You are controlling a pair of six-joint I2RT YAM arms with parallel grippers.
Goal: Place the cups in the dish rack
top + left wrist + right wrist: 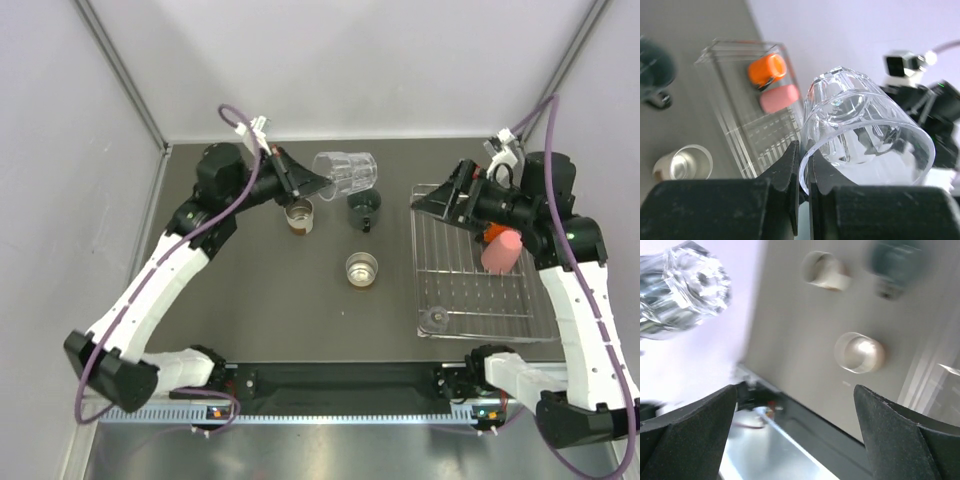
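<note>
My left gripper (316, 183) is shut on the rim of a clear plastic cup (346, 173) and holds it tilted on its side above the table's back; the pinch shows in the left wrist view (804, 167), with the clear cup (865, 135) above it. The silver dish rack (417, 255) holds an orange cup (493, 232) and a pink cup (501, 252) lying down. A dark green cup (364, 207) and two steel cups (299, 214) (362, 268) stand on the table. My right gripper (432, 200) is open and empty over the rack's far left corner.
A small clear round item (435, 319) sits in the rack's near left corner. Grey walls close off the back and sides. The right wrist view shows the near steel cup (859, 352) and the table's front rail (805, 412).
</note>
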